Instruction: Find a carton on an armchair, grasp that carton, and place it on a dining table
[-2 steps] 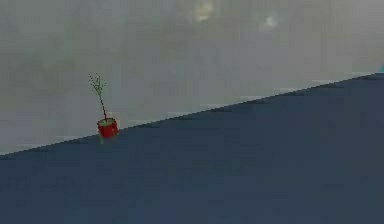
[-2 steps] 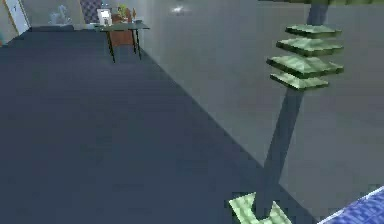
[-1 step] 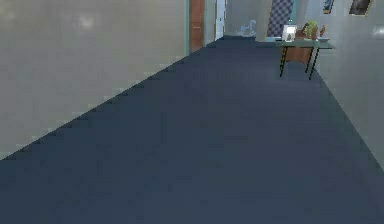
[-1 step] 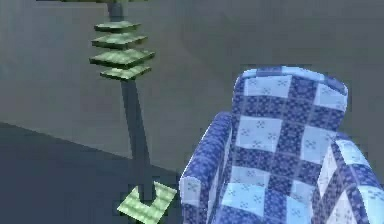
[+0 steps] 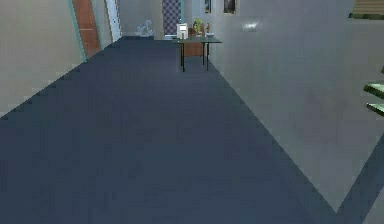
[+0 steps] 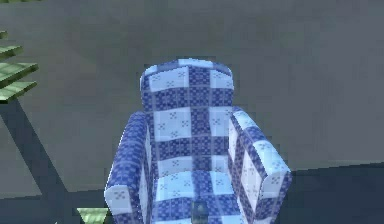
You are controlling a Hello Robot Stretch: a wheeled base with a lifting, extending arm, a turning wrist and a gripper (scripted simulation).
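A blue-and-white checked fabric armchair (image 6: 190, 140) is standing at the lower middle of the arm side view, facing the bottom edge, with a plain grey wall (image 6: 300, 60) rising behind it. At the very bottom of its seat a small dark grey shape (image 6: 200, 210) is showing. It is too small to name, so whether it is the carton cannot be told. The gripper's state cannot be told either. Green slatted leaves (image 6: 12, 75) are reaching in from the left edge.

In the forward view, a dark blue carpeted floor (image 5: 150, 130) is stretching up towards a small table with a pale green top and thin dark legs (image 5: 214, 40), which is standing at the upper middle. A small white blob (image 5: 183, 33) is sitting at the left end of its top, and yellow-orange blobs (image 5: 198, 28) are sitting just beside it. They are too small to tell whether any is a container or is carrying print. An orange-brown door (image 5: 86, 22) is showing at the upper left. A blue-and-white checked panel (image 5: 172, 15) is standing behind the table at the top.
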